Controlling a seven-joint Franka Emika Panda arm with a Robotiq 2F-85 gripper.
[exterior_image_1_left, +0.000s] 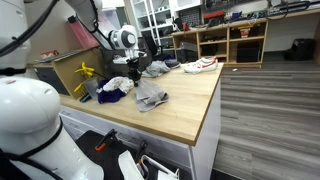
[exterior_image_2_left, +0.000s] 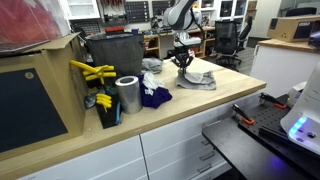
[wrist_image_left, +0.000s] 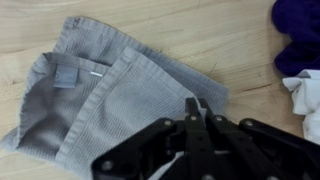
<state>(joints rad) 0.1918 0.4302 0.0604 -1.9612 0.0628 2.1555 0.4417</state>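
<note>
Grey cloth (wrist_image_left: 110, 100) is partly laid on the wooden worktop (exterior_image_1_left: 190, 110), just beside the blue cloth (wrist_image_left: 298, 35); a narrow strip of bare wood is seen between the 2 in the wrist view. The grey cloth is folded into 2 overlapping panels, and 1 small label (wrist_image_left: 65, 72) is sewn on the panel farthest from the blue cloth. It is shown in both exterior views (exterior_image_1_left: 152, 98) (exterior_image_2_left: 200, 80).

The gripper (wrist_image_left: 195, 112) is positioned over the edge of the grey cloth, on the side nearer the blue cloth. Its 2 fingers are brought nearly together, with a small gap left between them. A fold of fabric is pinched between them. In both exterior views the gripper (exterior_image_1_left: 137, 80) (exterior_image_2_left: 184, 68) is pointed straight down, with its tips above the worktop, holding up a fold of the grey cloth.

A white cloth (wrist_image_left: 308, 95) is found touching the blue cloth (exterior_image_1_left: 112, 92). A metal can (exterior_image_2_left: 127, 95) is stood upright just beside the blue cloth (exterior_image_2_left: 155, 97), on the side away from the grey cloth. A white shoe (exterior_image_1_left: 200, 66) is placed well apart from the blue cloth, beyond the grey cloth.
</note>
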